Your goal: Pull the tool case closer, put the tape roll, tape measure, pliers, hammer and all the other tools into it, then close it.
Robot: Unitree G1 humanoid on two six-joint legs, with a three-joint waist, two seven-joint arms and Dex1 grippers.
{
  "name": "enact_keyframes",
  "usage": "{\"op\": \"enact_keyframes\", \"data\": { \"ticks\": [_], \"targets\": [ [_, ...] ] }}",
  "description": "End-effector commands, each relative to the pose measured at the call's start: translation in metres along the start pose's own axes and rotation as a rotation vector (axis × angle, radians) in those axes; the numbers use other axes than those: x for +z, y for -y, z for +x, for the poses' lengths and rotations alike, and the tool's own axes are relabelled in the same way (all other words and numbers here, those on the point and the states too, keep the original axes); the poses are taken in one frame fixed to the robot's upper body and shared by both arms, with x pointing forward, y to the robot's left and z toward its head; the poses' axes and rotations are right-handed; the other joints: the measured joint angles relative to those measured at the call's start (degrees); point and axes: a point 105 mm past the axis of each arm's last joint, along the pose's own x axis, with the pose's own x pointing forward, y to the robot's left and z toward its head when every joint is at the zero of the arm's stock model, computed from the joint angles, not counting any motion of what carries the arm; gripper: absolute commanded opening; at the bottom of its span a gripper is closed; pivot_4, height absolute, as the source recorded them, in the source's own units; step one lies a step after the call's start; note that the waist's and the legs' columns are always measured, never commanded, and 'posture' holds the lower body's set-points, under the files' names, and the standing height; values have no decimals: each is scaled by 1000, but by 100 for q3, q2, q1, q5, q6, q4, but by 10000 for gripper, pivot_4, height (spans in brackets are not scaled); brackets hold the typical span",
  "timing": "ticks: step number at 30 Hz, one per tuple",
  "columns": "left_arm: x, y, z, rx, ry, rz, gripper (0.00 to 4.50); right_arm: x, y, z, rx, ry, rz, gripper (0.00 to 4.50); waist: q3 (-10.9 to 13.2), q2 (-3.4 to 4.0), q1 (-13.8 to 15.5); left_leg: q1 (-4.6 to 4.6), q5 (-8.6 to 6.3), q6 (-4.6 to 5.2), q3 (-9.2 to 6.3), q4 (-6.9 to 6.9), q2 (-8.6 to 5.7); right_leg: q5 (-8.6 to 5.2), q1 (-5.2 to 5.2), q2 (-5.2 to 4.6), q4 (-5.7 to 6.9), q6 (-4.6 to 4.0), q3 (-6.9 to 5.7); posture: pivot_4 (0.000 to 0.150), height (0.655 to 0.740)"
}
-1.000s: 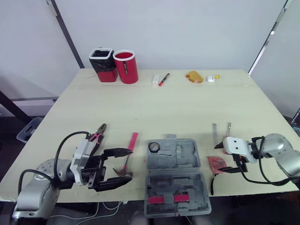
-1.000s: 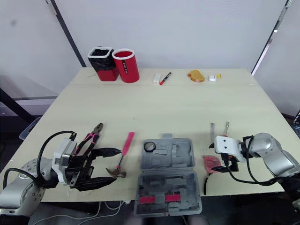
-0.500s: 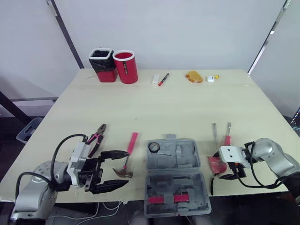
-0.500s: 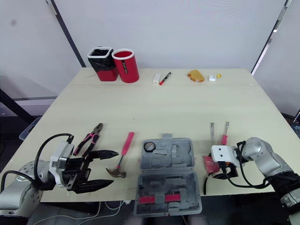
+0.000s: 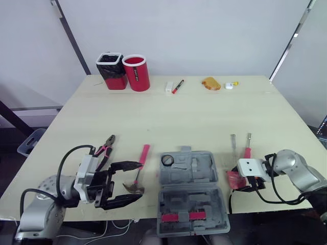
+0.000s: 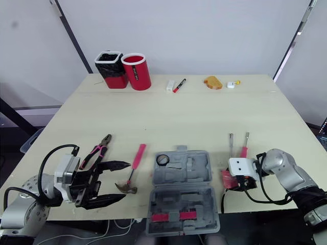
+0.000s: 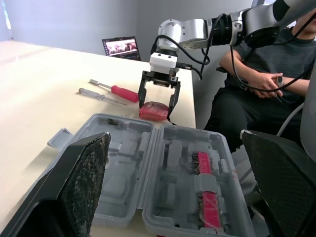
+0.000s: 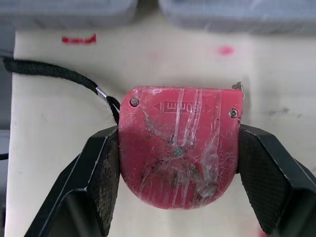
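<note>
Where we are in the task: we judge that we are taking up the tape measure (image 8: 180, 148) to pack it. The grey tool case (image 5: 194, 196) lies open at the near table edge, between our arms.
Right gripper: our right gripper (image 7: 157, 106) points down at the table and straddles the tape measure. One black pad sits against each side, and both appear to be touching.
Left gripper: our left gripper (image 5: 138, 181) is spread wide and holds nothing. It is raised well above the table, just beside the hammer's head.
Tape measure: a red, scuffed plastic body lying flat on the table, just right of the case's far half and apart from it. Its black wrist strap (image 8: 54, 74) trails away across the table.
How it will handle: we expect a hard, stiff shell, compact and fairly dense for its size. The smooth plastic and rounded lower edge could let it slide out of a light pinch.
Where to hold: across the two straighter sides, as the pads sit now, and away from the curved end. The loose strap may catch on the case rim as we carry it over.
Left to pack: a pink-handled hammer (image 5: 140, 166) and pink-handled pliers (image 5: 106, 148) lie left of the case. Two screwdrivers (image 5: 249, 145) lie just beyond the tape measure.
</note>
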Motion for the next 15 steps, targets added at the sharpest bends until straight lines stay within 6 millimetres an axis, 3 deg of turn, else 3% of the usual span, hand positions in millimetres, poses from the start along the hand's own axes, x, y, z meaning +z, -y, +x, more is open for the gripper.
{"op": "enact_keyframes", "data": {
  "ticks": [1,4,6,8,11,15],
  "targets": [
    [2,-6,0,20,6,13,45000,19,13,-19,-46,13,-25,28557,0,0,0,0,0,0,0,0,0,0,0,0,0,0,0,1500,7400],
    [5,-17,-4,98,15,17,45000,70,23,-40,21,-66,19,28557,14,23,-42,-1,0,0,3,2,0,1,-1,0,1,1,2,1500,7400],
    [6,-19,-5,131,22,16,45000,105,23,-36,53,-78,18,28557,13,23,-59,-1,0,0,8,3,1,5,-27,2,26,5,31,1500,7400],
    [6,-16,-6,144,24,17,45000,124,28,-29,42,-82,22,28557,-7,-6,-49,7,0,0,7,-3,6,3,-26,9,31,3,18,1500,7400],
    [9,-8,-7,160,22,28,45000,129,52,-15,-2,-164,8,28557,-10,-12,-14,2,-1,-2,2,-8,17,-12,-28,12,31,-24,-1,1500,7400],
    [12,-6,-9,180,13,35,45000,127,69,3,-2,-240,-10,28557,-2,-3,26,-15,0,-3,8,-3,-2,-12,-31,-16,22,-24,-9,1500,7400]
  ]
}}
